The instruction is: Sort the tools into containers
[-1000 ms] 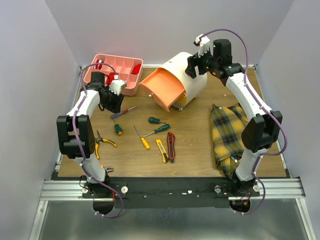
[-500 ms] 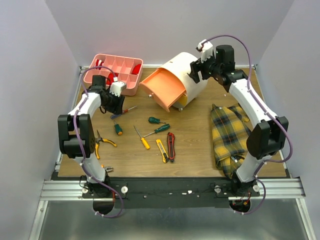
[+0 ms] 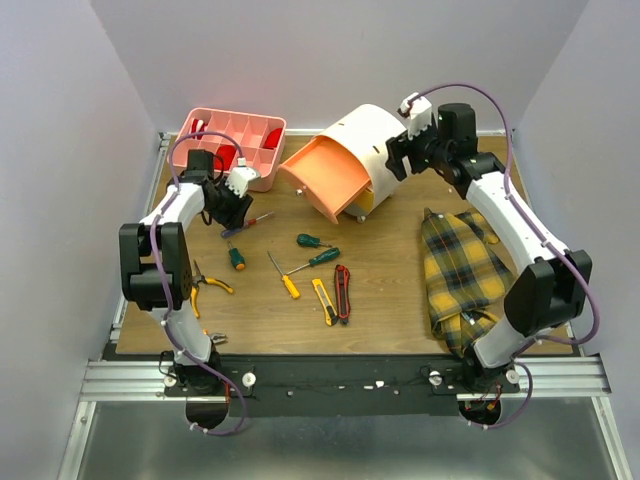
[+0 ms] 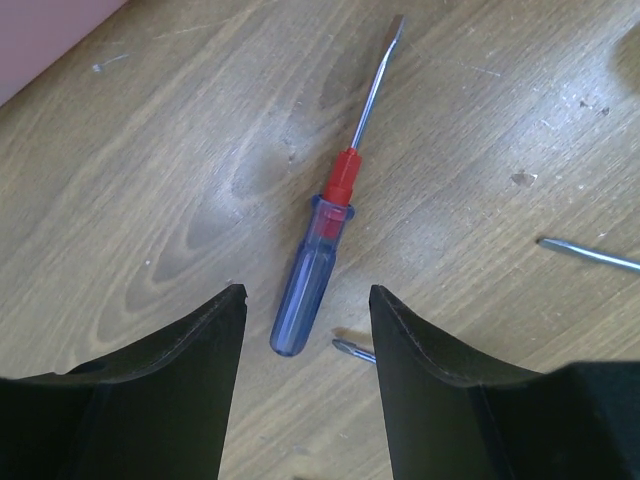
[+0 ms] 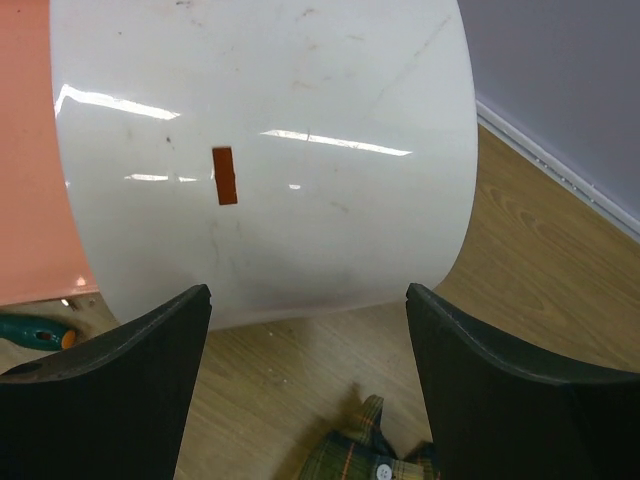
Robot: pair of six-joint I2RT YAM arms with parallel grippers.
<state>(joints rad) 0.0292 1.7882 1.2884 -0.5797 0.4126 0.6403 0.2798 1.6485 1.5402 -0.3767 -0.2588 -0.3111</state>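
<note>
The right gripper has backed off the drawer unit, jaws spread, empty. The left gripper, also open, has settled over the blue-handled screwdriver near the pink tray, likely grasping next

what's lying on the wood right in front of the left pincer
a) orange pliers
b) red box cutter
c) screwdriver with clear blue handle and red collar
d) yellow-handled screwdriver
C: the left wrist view shows the blue-handled screwdriver lying flat on the table, lined up with the gap of the open left pincer, not gripped.
</note>
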